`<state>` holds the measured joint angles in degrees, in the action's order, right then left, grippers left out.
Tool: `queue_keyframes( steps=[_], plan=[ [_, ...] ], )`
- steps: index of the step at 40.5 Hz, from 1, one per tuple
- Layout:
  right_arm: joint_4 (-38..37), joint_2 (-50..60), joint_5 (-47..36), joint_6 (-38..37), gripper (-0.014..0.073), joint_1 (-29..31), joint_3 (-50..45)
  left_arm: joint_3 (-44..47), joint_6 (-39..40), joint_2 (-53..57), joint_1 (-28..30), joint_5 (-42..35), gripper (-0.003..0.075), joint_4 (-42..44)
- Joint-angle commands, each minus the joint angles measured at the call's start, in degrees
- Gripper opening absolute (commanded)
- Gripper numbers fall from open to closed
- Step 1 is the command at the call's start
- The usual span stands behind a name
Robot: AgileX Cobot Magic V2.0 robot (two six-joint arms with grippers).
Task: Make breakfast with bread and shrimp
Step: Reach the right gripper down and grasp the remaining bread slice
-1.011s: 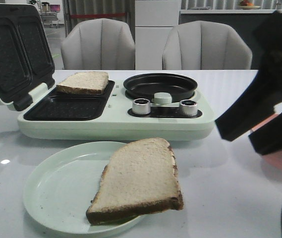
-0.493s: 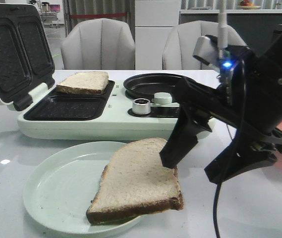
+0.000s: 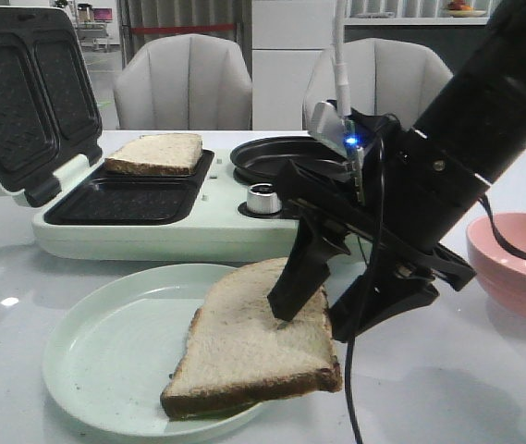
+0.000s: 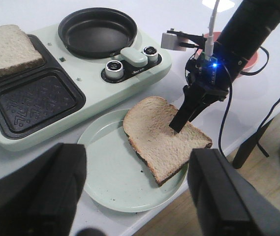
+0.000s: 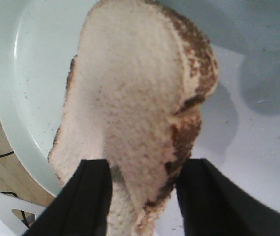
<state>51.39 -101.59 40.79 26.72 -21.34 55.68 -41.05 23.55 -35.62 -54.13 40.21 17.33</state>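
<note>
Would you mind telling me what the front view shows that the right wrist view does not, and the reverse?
Only the front view shows the sandwich maker, the second bread slice in its rear tray, the pink bowl and two chairs. Only the right wrist view shows up close the right gripper straddling the slice's crust edge, open. Both show the bread slice overhanging the pale green plate.

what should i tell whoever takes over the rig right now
Right gripper: open, fingers straddling the edge of the bread slice on the green plate, not closed on it.
Left gripper: open, empty, hovering above the plate's near side.
Done: the other slice sits in the sandwich maker's far tray.
Left: the near tray is unfilled; the pink bowl is untouched, shrimp hard to make out.
</note>
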Motion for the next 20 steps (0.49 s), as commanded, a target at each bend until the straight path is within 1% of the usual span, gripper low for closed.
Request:
queue_keyframes(
  steps=[1,5,14,17,20],
  plan=[
    [2.3,2.1,1.8,1.0,0.0361,0.0,2.0,-1.6,0.5,0.1,-0.4,-4.3,0.0499,0.9],
    [2.3,2.1,1.5,1.1,0.0303,0.0,2.0,-1.6,0.5,0.1,-0.4,-4.3,0.0499,0.9],
    [2.3,2.3,1.1,1.5,0.0104,0.0,2.0,-1.6,0.5,0.1,-0.4,-4.3,0.0499,0.9],
    [2.3,3.2,1.1,1.8,0.0069,0.0,2.0,-1.6,0.5,0.1,-0.4,-4.3,0.0499,0.9],
    [2.3,5.0,1.5,1.8,0.0062,0.0,2.0,-1.6,0.5,0.1,-0.4,-4.3,0.0499,0.9]
  ],
)
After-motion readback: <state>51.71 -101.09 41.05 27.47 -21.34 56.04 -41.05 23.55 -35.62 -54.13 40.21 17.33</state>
